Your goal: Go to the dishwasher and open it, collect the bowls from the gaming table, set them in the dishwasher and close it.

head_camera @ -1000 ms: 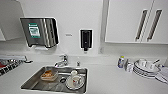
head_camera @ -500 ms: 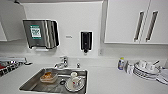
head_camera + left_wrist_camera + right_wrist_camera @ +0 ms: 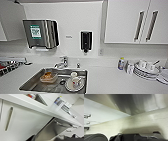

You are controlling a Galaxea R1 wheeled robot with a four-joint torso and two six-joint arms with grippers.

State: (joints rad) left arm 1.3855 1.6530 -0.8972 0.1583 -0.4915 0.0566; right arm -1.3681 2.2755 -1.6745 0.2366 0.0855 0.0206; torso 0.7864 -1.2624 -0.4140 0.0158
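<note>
Left wrist view: dishwasher (image 3: 52, 130) under the white countertop (image 3: 41, 107), brushed steel front, its bar handle (image 3: 63, 124) running along the top edge just below the counter lip. A dark wedge shows between the door's top edge and the counter, so the door looks tipped a little out from the cabinet line; whether it is truly ajar I cannot tell for sure. The handle's long axis runs parallel to the counter edge. A white cabinet door (image 3: 25, 122) with its own upright pull (image 3: 8, 119) sits beside the dishwasher.

Right wrist view: a brushed metal face (image 3: 136, 102) close overhead, likely that same front, above pale speckled floor (image 3: 136, 124). Judged from this, the right arm is the nearer one, low and close against the door; the left arm stands off to the side, looking across at it. The handle lies above and ahead of both arms.

Claws: dark robot parts sit at the lower edge of both wrist views, but the fingers cannot be made out, so spread or pressed together, I cannot tell for either.

Head view: counter level. Steel sink (image 3: 32, 83) near left holds a cup on a plate (image 3: 74, 83) and a small container (image 3: 48, 77). Tap (image 3: 63, 62) behind it. Paper towel dispenser (image 3: 41, 33) and black soap dispenser (image 3: 86, 41) on the far wall. Stacked plates with cups (image 3: 146, 70) at right, small bottle (image 3: 121, 63) beside them.
</note>
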